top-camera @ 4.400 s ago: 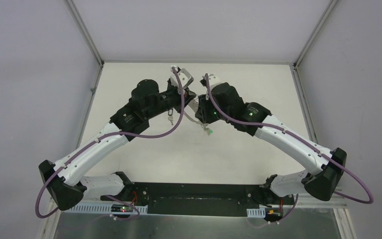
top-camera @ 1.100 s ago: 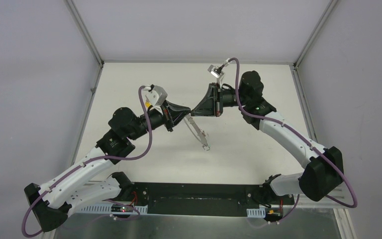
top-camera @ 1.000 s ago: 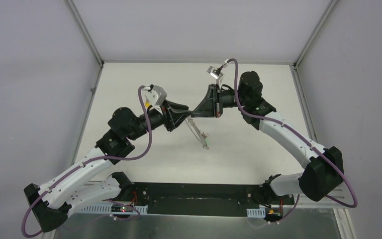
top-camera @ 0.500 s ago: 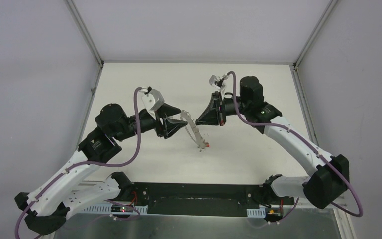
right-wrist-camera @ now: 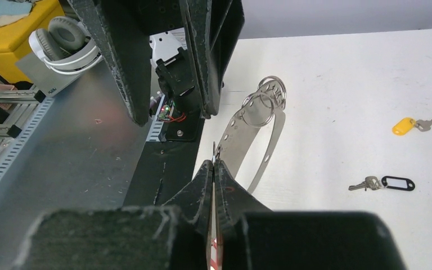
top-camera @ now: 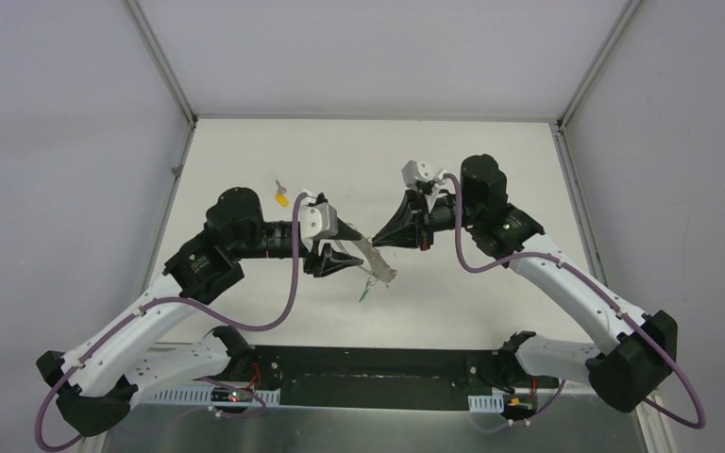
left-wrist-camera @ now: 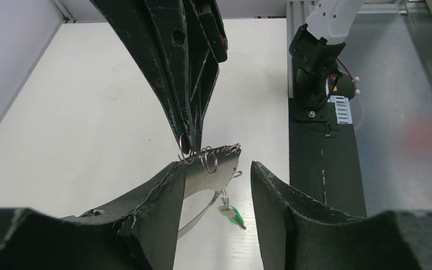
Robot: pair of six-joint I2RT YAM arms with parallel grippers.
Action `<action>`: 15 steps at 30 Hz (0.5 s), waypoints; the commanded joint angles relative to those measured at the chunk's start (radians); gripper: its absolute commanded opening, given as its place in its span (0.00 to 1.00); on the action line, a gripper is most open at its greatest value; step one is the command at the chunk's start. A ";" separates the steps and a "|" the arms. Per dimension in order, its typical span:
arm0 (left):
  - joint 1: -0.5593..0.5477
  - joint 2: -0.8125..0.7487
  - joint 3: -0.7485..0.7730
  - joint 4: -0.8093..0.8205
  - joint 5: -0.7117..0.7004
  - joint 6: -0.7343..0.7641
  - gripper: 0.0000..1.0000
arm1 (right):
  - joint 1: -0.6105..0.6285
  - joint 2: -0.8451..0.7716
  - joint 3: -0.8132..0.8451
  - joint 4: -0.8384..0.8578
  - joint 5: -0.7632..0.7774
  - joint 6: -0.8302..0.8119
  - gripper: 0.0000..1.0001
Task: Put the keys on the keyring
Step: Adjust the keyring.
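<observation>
Right gripper (right-wrist-camera: 214, 163) is pinching the edge of the keyring (left-wrist-camera: 205, 180) near its middle, holding it up over the table (left-wrist-camera: 90, 112), green key (left-wrist-camera: 233, 216) dangling off it. Left gripper (left-wrist-camera: 216, 169) is sitting part-open around the band, not gripping. It's looking thin, springy and slippery, so I'm guessing pinching it flat near an end is the way.

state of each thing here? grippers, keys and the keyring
keyring: held up off the table
right gripper: shut on the keyring
left gripper: open, jaws astride the keyring
green-tag key: hanging on the keyring
yellow-tag key: loose on the table
black-tag key: loose on the table
</observation>
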 commanded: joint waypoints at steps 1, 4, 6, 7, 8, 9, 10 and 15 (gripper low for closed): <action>-0.005 0.001 0.029 0.041 0.080 0.120 0.48 | 0.017 -0.006 0.014 0.052 -0.028 -0.065 0.00; -0.006 0.005 0.027 0.044 0.051 0.140 0.48 | 0.027 -0.005 0.013 0.059 -0.022 -0.069 0.00; -0.010 0.008 0.032 0.048 0.023 0.145 0.48 | 0.032 -0.003 0.016 0.060 -0.020 -0.070 0.00; -0.013 0.011 0.034 0.049 0.008 0.149 0.47 | 0.036 -0.003 0.016 0.059 -0.020 -0.070 0.00; -0.016 0.013 0.037 0.049 -0.006 0.153 0.47 | 0.040 0.000 0.016 0.061 -0.017 -0.071 0.00; -0.019 0.017 0.039 0.049 -0.020 0.157 0.47 | 0.045 0.001 0.017 0.062 -0.014 -0.070 0.00; -0.020 0.021 0.042 0.049 -0.035 0.159 0.47 | 0.048 0.003 0.016 0.064 -0.009 -0.069 0.00; -0.026 0.046 0.070 0.037 -0.074 0.170 0.46 | 0.065 0.003 0.024 0.068 0.034 -0.047 0.00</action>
